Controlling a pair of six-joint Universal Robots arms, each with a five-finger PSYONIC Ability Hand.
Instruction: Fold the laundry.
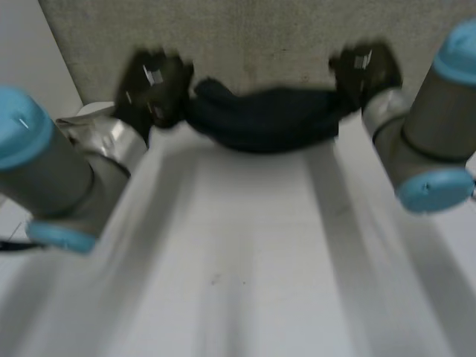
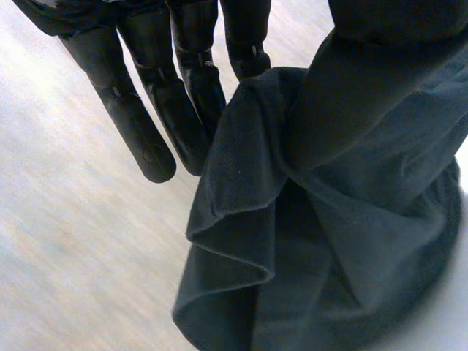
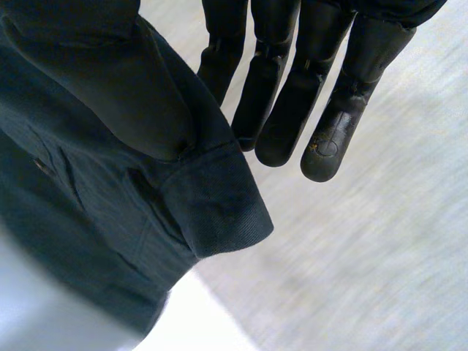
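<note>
Fingers (image 2: 146, 131) on left hand (image 1: 152, 85) and right hand (image 1: 364, 67) pinch a dark, bunched cloth (image 1: 260, 123) sagging between.

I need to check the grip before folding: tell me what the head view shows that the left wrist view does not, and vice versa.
Head view: the right hand at the dark cloth's other end, the cloth sagging between both hands at the white table's far side, a grey panel behind. Left wrist view: the left hand's straight fingers and thumb pinching the cloth, which hangs below in deep folds. Both: the left hand holding one end of the dark cloth.
</note>
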